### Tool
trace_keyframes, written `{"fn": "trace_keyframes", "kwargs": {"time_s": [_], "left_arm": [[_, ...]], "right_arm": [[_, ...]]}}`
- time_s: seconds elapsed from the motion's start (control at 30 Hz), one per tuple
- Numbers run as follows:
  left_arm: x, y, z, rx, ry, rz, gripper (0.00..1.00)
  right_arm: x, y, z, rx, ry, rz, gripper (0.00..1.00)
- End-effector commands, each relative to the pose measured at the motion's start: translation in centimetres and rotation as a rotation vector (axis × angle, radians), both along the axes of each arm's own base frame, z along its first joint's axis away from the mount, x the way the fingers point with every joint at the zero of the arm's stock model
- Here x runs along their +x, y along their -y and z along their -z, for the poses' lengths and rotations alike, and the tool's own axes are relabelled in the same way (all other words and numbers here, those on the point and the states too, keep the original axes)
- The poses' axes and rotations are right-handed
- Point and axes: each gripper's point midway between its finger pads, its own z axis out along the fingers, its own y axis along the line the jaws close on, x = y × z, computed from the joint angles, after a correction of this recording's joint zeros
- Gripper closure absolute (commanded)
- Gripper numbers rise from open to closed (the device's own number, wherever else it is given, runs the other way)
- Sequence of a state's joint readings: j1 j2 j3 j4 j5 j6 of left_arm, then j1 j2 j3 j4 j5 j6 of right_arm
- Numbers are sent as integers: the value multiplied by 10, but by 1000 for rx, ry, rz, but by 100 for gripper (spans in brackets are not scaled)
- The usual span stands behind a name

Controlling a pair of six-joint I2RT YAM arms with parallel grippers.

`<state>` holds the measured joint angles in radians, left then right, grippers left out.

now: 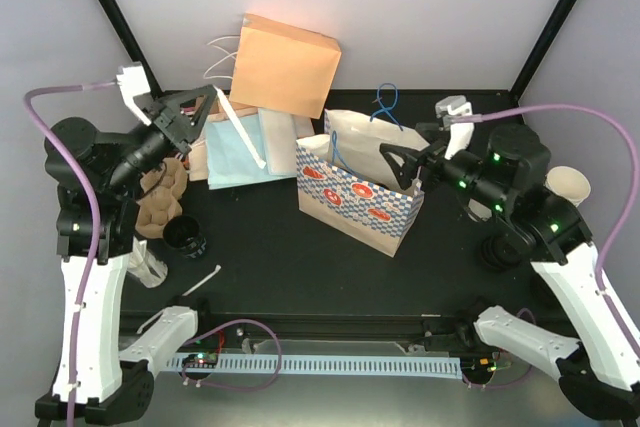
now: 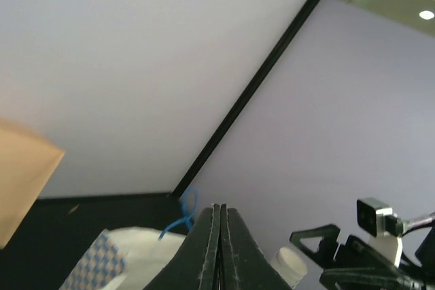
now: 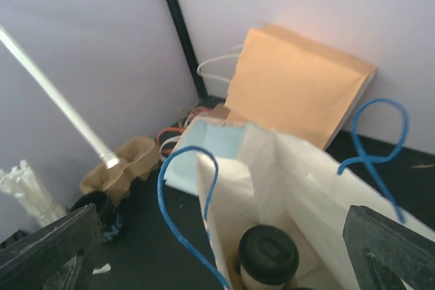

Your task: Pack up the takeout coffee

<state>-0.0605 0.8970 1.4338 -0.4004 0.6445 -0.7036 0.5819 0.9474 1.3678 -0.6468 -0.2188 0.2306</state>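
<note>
The coffee, capped with a black lid, stands upright inside the checked paper bag on the bench, so the cup looks packed. The right tool hangs over the bag mouth with its jaws wide apart and empty. The left tool is pressed together, apparently pinching a white straw that slants downward. Adding the straw seems next: carry it over the opening, lower it beside the cup between the blue handles, and move the right tool aside.
</note>
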Motion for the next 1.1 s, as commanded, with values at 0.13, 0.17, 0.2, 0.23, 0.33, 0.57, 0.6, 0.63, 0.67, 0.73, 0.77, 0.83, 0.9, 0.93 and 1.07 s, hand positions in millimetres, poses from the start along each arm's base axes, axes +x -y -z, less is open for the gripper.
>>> {"fn": "trace_keyframes", "kwargs": {"time_s": [0.13, 0.17, 0.2, 0.23, 0.33, 0.57, 0.6, 0.63, 0.67, 0.73, 0.77, 0.83, 0.9, 0.93, 1.07], "left_arm": [[15, 17, -64, -76, 195, 72, 98], [18, 20, -68, -84, 208, 81, 98], [22, 23, -69, -90, 208, 92, 98], [27, 28, -70, -95, 206, 103, 98], [46, 45, -69, -92, 194, 130, 98], [76, 93, -61, -91, 160, 217, 98], [78, 100, -60, -89, 158, 230, 99], [80, 107, -58, -86, 155, 239, 98], [81, 115, -55, -80, 153, 245, 98], [87, 128, -44, -63, 135, 253, 99], [89, 135, -38, -56, 120, 263, 98], [93, 147, -25, -44, 87, 291, 98], [94, 157, -12, -33, 57, 311, 98], [94, 160, -5, -25, 43, 318, 97], [85, 169, 15, 61, 19, 371, 7]], "right_arm": [[0, 34, -27, 54, 103, 169, 0], [-1, 35, -28, 51, 107, 174, 0], [-1, 37, -29, 50, 109, 180, 0], [-2, 40, -30, 46, 111, 189, 0], [-5, 45, -33, 48, 121, 204, 0], [-14, 53, -38, 56, 143, 212, 0], [-14, 54, -39, 54, 143, 215, 0], [-15, 54, -39, 52, 145, 217, 0], [-16, 55, -40, 51, 148, 218, 0], [-17, 56, -41, 51, 152, 219, 0], [-17, 56, -41, 52, 155, 220, 0], [-17, 56, -42, 54, 157, 216, 0], [-17, 55, -41, 53, 155, 213, 0], [-17, 55, -40, 50, 154, 210, 0], [-14, 50, -35, 30, 131, 195, 0]]}}
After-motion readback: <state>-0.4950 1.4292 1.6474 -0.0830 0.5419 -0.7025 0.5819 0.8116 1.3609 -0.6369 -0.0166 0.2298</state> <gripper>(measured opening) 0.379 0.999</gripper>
